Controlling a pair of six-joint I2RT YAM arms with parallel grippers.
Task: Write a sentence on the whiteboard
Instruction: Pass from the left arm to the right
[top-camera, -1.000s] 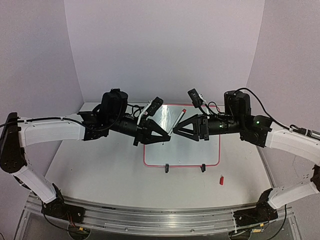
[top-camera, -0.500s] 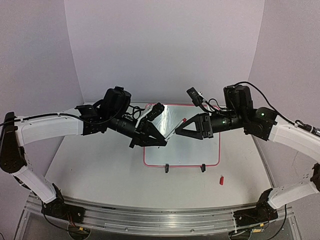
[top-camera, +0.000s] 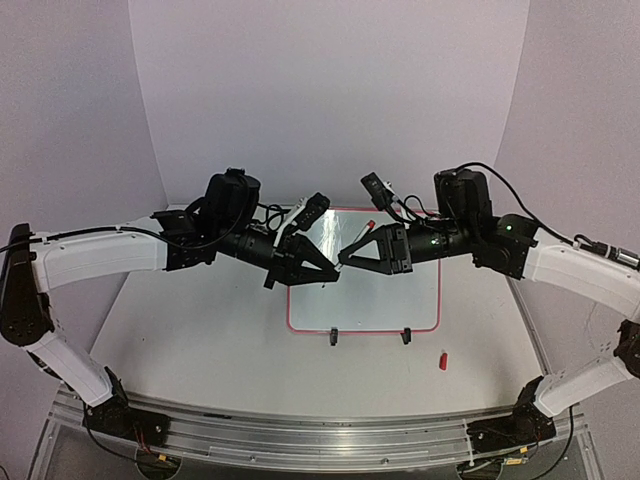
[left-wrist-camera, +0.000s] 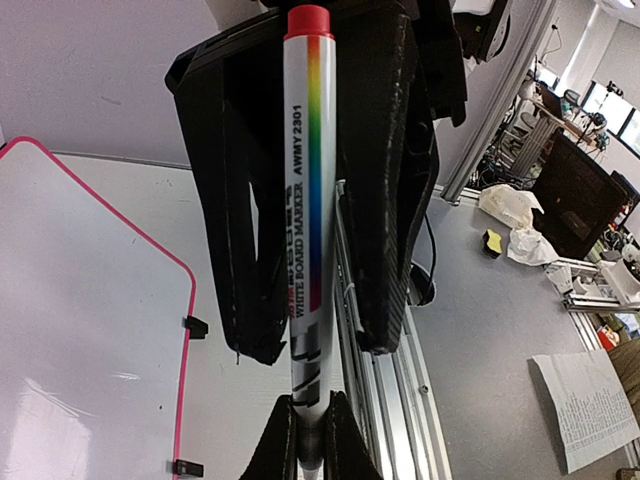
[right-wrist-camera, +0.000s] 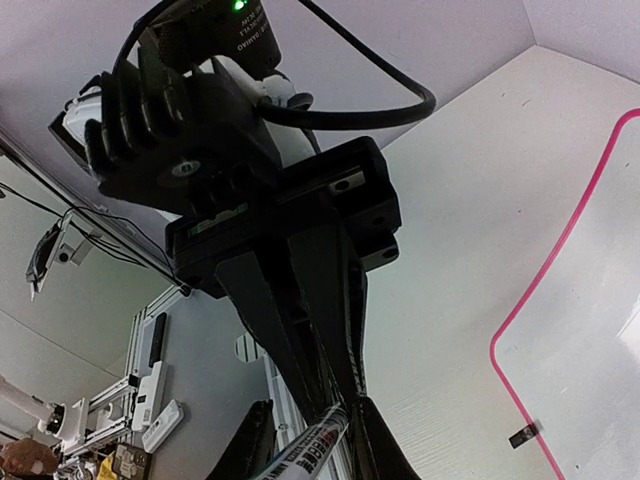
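Right end effector (top-camera: 344, 262) has edged leftward; left end effector (top-camera: 334, 274) clamps marker (left-wrist-camera: 307, 200), right's grip unclear; whiteboard (top-camera: 400, 295) seemingly blank, writing unstarted.

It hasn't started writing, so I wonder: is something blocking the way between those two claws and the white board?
Nothing visible does. The left gripper clamps the marker in the air, and the right gripper has its fingers on either side of it. The whiteboard below them shows no object on its visible surface.
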